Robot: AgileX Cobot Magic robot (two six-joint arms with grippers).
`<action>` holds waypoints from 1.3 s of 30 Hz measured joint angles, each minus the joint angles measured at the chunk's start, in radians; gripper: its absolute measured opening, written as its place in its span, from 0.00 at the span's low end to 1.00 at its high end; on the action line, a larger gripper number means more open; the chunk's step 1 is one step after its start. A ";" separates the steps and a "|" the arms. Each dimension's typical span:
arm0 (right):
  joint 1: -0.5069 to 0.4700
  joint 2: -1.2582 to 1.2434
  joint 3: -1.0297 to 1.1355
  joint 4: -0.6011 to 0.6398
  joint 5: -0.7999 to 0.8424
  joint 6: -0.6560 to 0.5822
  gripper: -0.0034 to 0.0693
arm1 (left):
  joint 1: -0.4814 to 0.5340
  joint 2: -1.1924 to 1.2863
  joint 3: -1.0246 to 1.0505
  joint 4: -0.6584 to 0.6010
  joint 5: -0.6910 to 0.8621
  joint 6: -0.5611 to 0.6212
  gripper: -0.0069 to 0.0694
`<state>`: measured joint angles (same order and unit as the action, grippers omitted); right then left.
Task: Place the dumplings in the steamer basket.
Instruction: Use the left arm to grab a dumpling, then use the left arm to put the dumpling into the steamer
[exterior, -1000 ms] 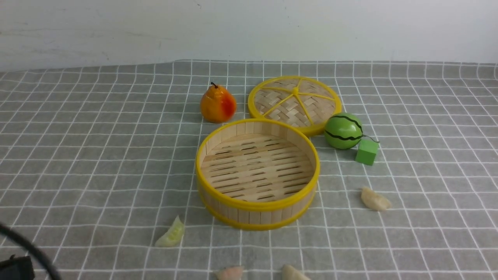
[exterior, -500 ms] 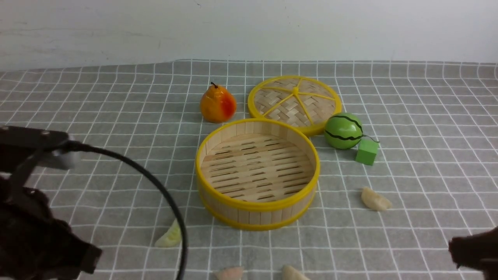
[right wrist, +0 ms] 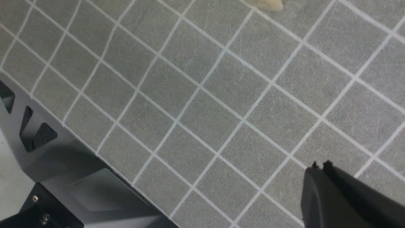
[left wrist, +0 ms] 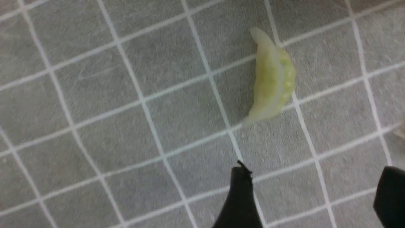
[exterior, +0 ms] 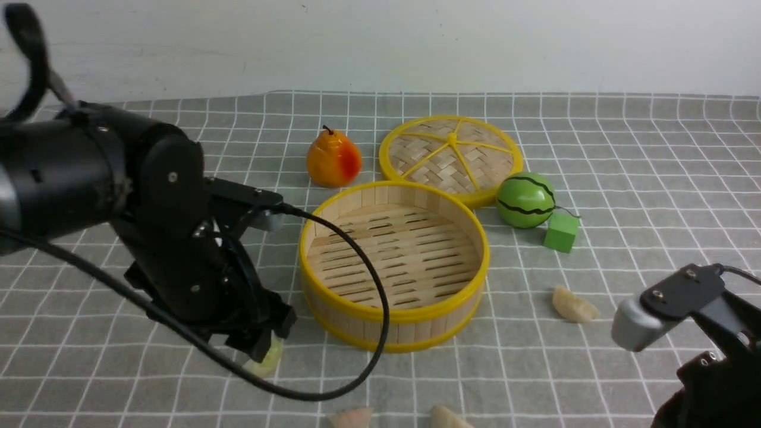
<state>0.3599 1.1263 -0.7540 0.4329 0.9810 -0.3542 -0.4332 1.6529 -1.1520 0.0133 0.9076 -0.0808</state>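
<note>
The steamer basket stands empty mid-table. A pale green dumpling lies on the cloth at the basket's front left. My left gripper hovers over it, open, with only cloth between its fingers; the dumpling lies just beyond the tips. A cream dumpling rests right of the basket. A pinkish dumpling and another cream one lie at the front edge of the view. My right gripper is shut and empty above bare cloth near the table's front right.
A toy pear, the flat woven lid, a toy watermelon and a green cube stand behind or right of the basket. The left arm's black cable loops across the basket's front. The cloth's front edge lies near the right gripper.
The left arm has swung in from the lower left to above the green dumpling, and its jaws have opened. The right arm has come down into view at the lower right, still shut.
</note>
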 joint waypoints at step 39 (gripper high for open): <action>0.000 0.001 -0.001 -0.018 -0.082 0.000 0.06 | -0.151 0.445 -0.800 -0.095 0.123 -0.014 0.36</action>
<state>0.3599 1.1271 -0.7547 0.4147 0.8991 -0.3542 -0.5840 2.0982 -1.9516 -0.0817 1.0309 -0.0946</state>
